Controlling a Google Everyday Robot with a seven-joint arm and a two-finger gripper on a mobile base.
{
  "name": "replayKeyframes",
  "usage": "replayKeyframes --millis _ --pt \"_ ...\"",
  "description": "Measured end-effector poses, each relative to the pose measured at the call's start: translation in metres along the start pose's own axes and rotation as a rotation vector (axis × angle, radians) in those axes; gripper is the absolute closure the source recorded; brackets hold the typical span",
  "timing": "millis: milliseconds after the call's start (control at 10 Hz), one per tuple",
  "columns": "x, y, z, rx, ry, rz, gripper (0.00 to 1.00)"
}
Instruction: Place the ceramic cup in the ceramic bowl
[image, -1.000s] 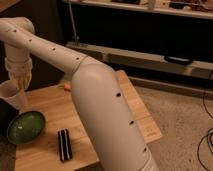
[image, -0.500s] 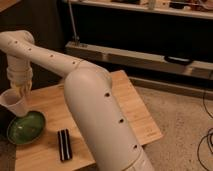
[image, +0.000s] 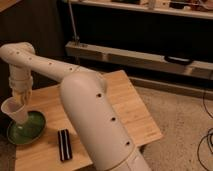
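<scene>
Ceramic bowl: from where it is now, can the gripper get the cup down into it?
Probably yes. The gripper holds the ceramic cup tilted over the ceramic bowl, with nothing visible between them.

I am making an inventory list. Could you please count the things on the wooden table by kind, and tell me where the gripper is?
Cups: 1, the ceramic cup, at the gripper, tilted above the bowl
Bowls: 1, the ceramic bowl
Dark rectangular objects: 1
Total: 3
</scene>
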Motion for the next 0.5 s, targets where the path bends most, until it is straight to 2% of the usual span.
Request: replayKeyframes --millis 200,500 --pt "0.001 0.002 0.019 0.011 -0.016 -0.024 0.98" --pt "0.002 0.006 0.056 0.034 -0.048 -0.076 0.69"
